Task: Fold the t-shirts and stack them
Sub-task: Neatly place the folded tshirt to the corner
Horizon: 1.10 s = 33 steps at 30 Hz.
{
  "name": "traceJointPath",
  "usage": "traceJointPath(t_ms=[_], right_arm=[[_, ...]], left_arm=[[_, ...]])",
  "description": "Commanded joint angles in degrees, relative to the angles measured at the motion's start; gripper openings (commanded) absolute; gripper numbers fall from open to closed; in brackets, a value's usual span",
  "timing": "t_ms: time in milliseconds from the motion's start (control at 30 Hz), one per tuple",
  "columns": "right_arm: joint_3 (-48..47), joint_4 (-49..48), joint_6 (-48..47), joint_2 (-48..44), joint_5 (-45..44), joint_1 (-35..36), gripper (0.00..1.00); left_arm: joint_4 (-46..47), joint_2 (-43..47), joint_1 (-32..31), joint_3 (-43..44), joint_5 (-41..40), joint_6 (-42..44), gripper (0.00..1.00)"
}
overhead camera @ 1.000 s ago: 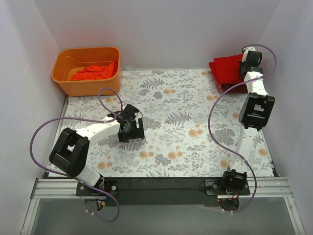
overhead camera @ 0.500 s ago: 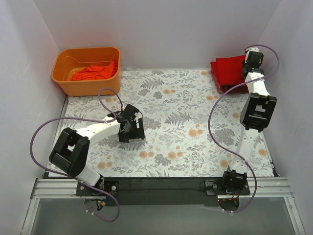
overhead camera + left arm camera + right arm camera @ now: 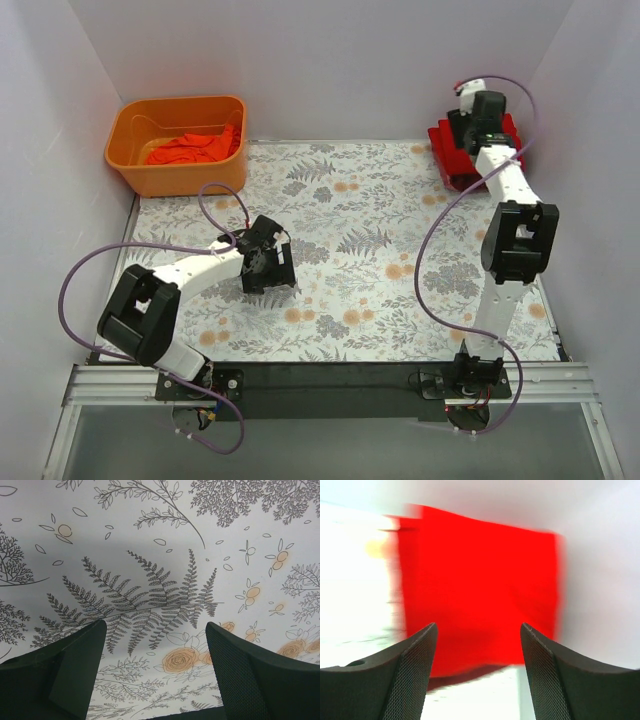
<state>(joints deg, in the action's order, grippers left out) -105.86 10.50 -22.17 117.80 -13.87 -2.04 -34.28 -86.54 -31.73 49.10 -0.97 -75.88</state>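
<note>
Now the right arm (image 3: 515, 235) has swung inward from the stack's right edge, where it hung a second ago, and its wrist sits over the middle of the stack (image 3: 445, 150) in the far right corner of the tabletop (image 3: 370, 220). The right jaws stand apart with nothing between them. The wrist view looks down on the red top shirt (image 3: 480, 575), a flat square with a darker layer showing along its near edge. That view is smeared, so I can't judge how tidy the folds are. I read this as a finished placement, with the arm only repositioning or pressing down above the pile, not carrying anything. The left arm (image 3: 200, 268) has barely shifted. The left jaws are also wide open and empty, hanging low over the fern print in the left half of the tabletop. One orange-red shirt (image 3: 190, 150) lies crumpled in the tub (image 3: 130, 170) at the far left corner, well apart from the stack, so I judge the work unfinished. To fetch that shirt, the left jaws must come in over the tub's wall. The right arm's purple cable (image 3: 430, 260) loops over the right side, which I would mind when spreading the cloth.
</note>
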Motion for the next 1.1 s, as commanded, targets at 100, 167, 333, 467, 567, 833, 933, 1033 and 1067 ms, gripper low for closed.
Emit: traceJointPath(t_ms=[100,167,333,467,567,833,933,1033,1067], right_arm=[[2.2,-1.4,-6.3,3.2,-3.3,7.5,0.74],[1.8,-1.4,-7.6,5.1,-5.9,8.6,0.74],[1.1,-2.2,-11.4,8.8,-10.9,10.0,0.73],[1.7,-4.3,-12.8,10.3,-15.8,10.4,0.71],[2.3,-5.5,-14.1,10.9,-18.1,10.9,0.69],[5.9,-9.4,-17.1,9.2,-22.8,11.2,0.22],[6.5,-9.6,-18.0,8.1,-22.8,11.1,0.03],[7.3,-9.6,-18.3,6.1,-22.6,11.1,0.01],[7.5,-9.7,-18.3,5.5,-22.7,11.1,0.01]], left_arm=[[0.8,4.6,-0.1,-1.2,0.4,-0.4,0.80],[0.9,5.2,-0.2,-1.7,0.4,-0.5,0.80],[1.1,4.7,-0.1,-2.1,0.6,-0.7,0.80],[1.1,4.9,-0.1,-1.9,0.6,-0.5,0.80],[1.1,4.7,-0.1,-2.2,0.5,-0.4,0.80],[1.1,4.9,-0.1,-2.3,0.9,-0.7,0.80],[1.2,5.2,-0.1,-2.4,0.6,-0.7,0.80],[1.1,5.3,-0.2,-2.5,0.9,-0.7,0.80],[1.2,5.3,-0.1,-2.5,0.9,-0.7,0.80]])
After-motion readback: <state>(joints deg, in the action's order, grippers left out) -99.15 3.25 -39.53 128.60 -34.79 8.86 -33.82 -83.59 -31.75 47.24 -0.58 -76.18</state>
